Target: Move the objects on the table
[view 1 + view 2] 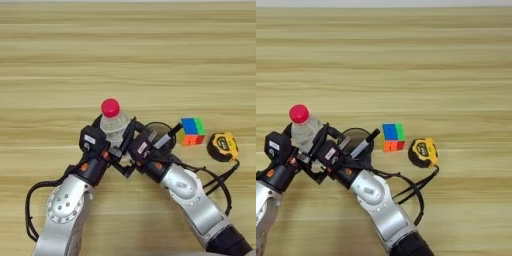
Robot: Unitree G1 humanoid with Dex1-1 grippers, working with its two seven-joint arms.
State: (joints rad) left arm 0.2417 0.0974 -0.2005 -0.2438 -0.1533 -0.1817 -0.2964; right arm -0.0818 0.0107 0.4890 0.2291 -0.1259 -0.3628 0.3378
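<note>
Bottle [114, 122] with red cap stands upright at lower centre-left of the table [128, 55]; we see our left gripper [106, 131] holding it and right gripper [131, 136] still open beside it. Pen [168, 137] sits in the mesh cup [161, 131]; cube [192, 131] and tape measure [223, 146] lie right.

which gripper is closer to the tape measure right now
The right one. The right gripper sits by the bottle and mesh cup, left of the tape measure. The left gripper is further left, on the bottle's other side.

No legible text or labels anywhere.
</note>
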